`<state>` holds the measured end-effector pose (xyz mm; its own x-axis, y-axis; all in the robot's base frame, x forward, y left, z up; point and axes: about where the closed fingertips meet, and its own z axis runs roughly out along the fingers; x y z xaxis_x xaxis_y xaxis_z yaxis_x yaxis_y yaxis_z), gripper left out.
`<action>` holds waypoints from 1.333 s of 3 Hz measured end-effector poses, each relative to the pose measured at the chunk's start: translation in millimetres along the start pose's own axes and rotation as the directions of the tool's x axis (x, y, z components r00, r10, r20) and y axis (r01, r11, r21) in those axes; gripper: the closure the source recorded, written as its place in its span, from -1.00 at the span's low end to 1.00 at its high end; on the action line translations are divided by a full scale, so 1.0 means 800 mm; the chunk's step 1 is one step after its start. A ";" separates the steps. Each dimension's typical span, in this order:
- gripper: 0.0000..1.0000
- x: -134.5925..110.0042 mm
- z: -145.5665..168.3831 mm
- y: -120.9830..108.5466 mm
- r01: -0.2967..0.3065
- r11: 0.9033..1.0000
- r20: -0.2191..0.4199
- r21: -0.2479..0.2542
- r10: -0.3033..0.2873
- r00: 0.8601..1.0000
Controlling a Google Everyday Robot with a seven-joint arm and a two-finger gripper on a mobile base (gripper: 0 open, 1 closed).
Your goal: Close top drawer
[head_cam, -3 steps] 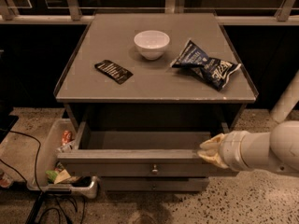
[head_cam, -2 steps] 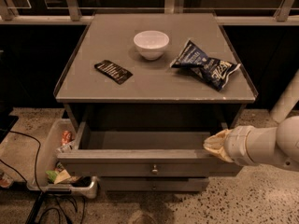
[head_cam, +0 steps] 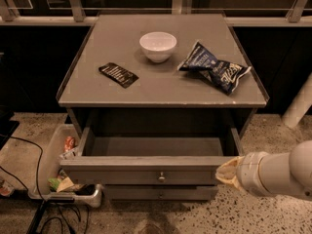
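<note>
Gripper has shifted slightly toward the camera, now at top drawer's right front corner.

Quick headcount, cabinet scene

One bowl, one chip bag, one dark packet, two drawers showing (top drawer, lower drawer), one gripper at the top drawer's right end.

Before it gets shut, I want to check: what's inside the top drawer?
The top drawer shows only its bare grey floor. The strip just behind its front panel is hidden from this angle. The gripper sits at the front's right end.
</note>
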<state>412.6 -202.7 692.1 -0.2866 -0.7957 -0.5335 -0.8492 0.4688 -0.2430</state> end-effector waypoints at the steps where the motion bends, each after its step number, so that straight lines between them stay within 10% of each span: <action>1: 1.00 0.003 0.002 0.006 -0.001 1.000 -0.005 -0.007 0.001 1.000; 3: 1.00 -0.004 0.052 -0.012 0.010 0.998 -0.037 -0.055 -0.012 0.999; 4: 0.64 -0.004 0.052 -0.012 0.010 0.998 -0.037 -0.055 -0.012 0.999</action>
<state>440.2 -188.7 662.9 -0.2925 -0.8152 -0.4999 -0.8753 0.4388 -0.2033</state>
